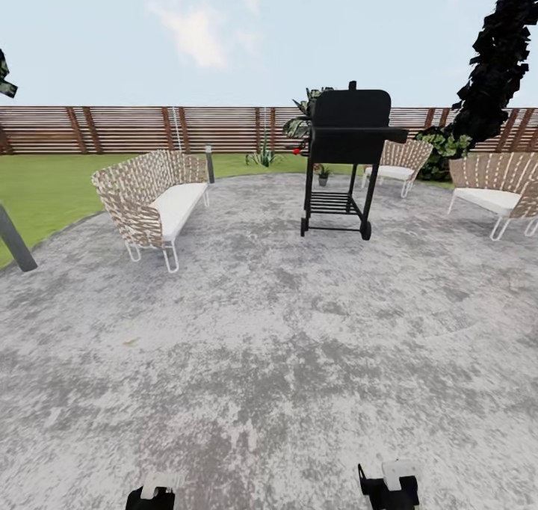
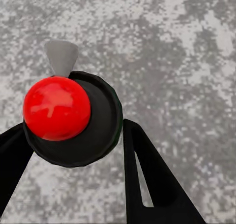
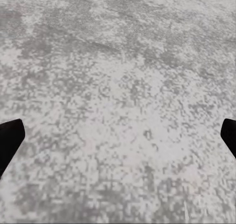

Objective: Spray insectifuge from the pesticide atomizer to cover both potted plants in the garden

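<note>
Two grippers peek in at the near edge of the head view, the left gripper [image 1: 152,495] and the right gripper [image 1: 390,486], both low over the grey patio [image 1: 269,360]. In the left wrist view the left gripper [image 2: 73,155] has its black fingers [image 2: 147,179] closed around the atomizer [image 2: 73,118], seen end on: a dark round body with a red cap and a pale grey nozzle, above the mottled paving. In the right wrist view the right gripper [image 3: 118,135] has its jaws spread wide, only the fingertips [image 3: 10,135] at the edges, with bare paving between them.

Far across the patio a black grill [image 1: 345,158] stands on its cart. Just behind it, at the far edge, sits one small potted plant [image 1: 323,174] in a grey pot. A woven bench [image 1: 153,200] with a white cushion stands to the left, and two woven chairs [image 1: 493,188] to the right. Lawn [image 1: 52,188] and a brown slat fence [image 1: 134,128] run along the far side.
</note>
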Controlling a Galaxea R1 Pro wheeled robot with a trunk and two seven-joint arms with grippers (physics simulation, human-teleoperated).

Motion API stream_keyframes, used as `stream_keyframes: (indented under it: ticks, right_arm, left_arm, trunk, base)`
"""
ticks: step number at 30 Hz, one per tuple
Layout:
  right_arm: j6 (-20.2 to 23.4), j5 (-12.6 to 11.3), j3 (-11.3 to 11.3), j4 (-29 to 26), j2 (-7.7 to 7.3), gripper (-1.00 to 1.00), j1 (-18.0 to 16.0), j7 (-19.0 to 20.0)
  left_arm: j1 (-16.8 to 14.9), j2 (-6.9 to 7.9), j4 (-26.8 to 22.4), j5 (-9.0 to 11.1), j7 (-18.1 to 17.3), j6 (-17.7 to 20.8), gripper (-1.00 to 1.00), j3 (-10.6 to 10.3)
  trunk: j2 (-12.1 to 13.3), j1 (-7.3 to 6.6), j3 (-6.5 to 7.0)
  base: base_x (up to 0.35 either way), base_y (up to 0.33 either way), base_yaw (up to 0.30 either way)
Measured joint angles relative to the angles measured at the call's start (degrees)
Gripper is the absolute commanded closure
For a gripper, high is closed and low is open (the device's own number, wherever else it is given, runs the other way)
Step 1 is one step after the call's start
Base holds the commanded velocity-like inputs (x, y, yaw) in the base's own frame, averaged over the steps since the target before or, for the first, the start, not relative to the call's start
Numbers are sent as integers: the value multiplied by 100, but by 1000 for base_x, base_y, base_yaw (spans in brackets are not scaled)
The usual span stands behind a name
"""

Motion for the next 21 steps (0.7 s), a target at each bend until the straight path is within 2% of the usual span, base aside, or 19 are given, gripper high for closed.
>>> stream_keyframes:
  ticks: [21]
  right_arm:
    - [0,0,0,0,0,-100,1,0]
  left_arm:
    - [0,0,0,0,0,0,100,1]
  trunk:
    - [0,0,0]
  base:
    - [337,74,1]
